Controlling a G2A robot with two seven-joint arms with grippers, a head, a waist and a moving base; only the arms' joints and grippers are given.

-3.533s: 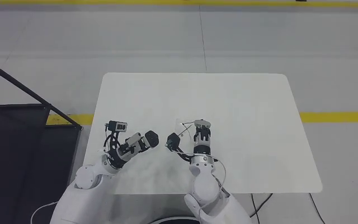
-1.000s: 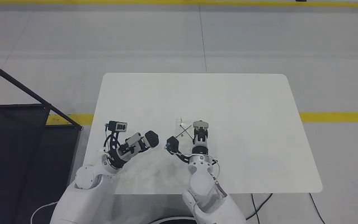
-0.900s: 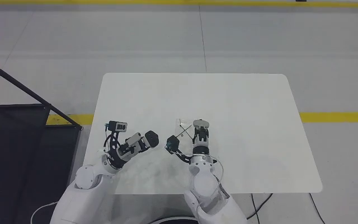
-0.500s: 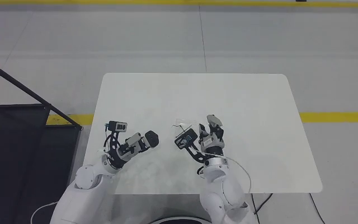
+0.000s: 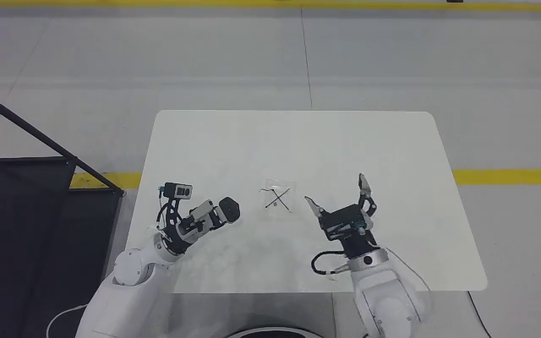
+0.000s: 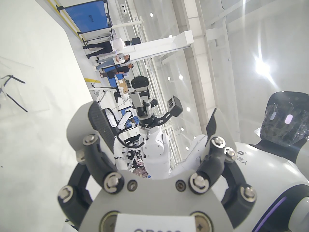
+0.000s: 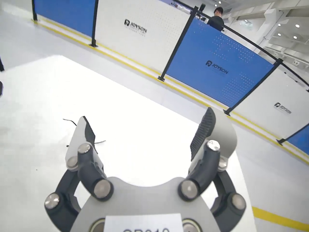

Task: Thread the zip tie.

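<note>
White table (image 5: 380, 152) bears zip tie (image 5: 276, 199); blue panels (image 7: 217, 66) beyond.

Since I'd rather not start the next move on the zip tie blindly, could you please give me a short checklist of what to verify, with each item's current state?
1. Right gripper open and holding nothing: ok.
2. Left gripper open and holding nothing: ok.
3. Zip tie lying flat on the table, between the two grippers and touched by neither: ok.
4. Tail passed through the head: cannot tell; the tie shows as thin black strands crossing each other.
5. Tie gripped and ready for threading: not ok; neither gripper holds it.
</note>
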